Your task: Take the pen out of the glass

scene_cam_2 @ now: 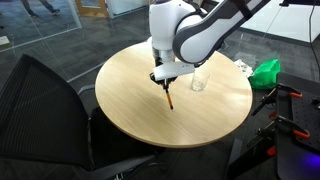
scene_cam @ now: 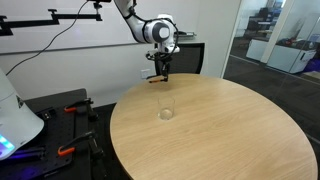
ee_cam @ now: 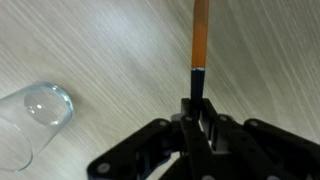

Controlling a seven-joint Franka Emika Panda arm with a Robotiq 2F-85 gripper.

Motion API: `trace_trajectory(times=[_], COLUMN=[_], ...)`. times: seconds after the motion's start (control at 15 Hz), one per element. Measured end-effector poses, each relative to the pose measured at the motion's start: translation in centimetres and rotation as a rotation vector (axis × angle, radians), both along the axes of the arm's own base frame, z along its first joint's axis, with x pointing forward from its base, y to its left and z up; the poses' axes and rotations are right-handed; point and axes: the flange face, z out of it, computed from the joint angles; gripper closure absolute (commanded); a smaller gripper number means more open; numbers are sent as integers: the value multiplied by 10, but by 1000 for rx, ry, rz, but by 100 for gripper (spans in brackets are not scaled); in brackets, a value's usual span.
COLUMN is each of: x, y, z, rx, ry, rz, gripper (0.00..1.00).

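My gripper (scene_cam: 160, 72) (scene_cam_2: 161, 80) (ee_cam: 198, 112) is shut on the pen, held in the air above the round wooden table (scene_cam: 250, 140) (scene_cam_2: 130, 100). The pen (scene_cam_2: 168, 96) (ee_cam: 200, 35) is a thin orange stick with a dark end in the jaws; it sticks out sideways from the fingers. In an exterior view it is hard to make out against the gripper. The clear glass (scene_cam: 166, 108) (scene_cam_2: 198, 81) (ee_cam: 30, 120) stands upright and empty on the table, apart from the gripper and below it.
A black chair (scene_cam_2: 50, 110) stands at the table's edge. A green object (scene_cam_2: 266, 71) lies beside the table. A white device (scene_cam: 15, 115) and black equipment with orange clamps (scene_cam: 65, 110) sit off the table. Glass walls stand behind.
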Motion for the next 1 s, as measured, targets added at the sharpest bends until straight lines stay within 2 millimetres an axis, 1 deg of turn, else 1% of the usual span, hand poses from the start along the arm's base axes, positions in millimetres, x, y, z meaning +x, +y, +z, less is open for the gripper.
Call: trace_trajectory(times=[0.07,0.13,0.33,0.4,0.67,0.8,0.93,1.0], x=[1,1,4,5,10,12,13,11], y=[-1,-1,-1,-1,1,4,9,12], z=[-3,-5,-9,-9,-4,10,36,53], rx=[4,7,8,8,7,0,-18,-27], ry=[9,20,46,52,55,35,6,-7], rz=[-10,-19,-35,-39,-43,-41,-50,-58], gripper=[62,61,41,32,2,0,0,0])
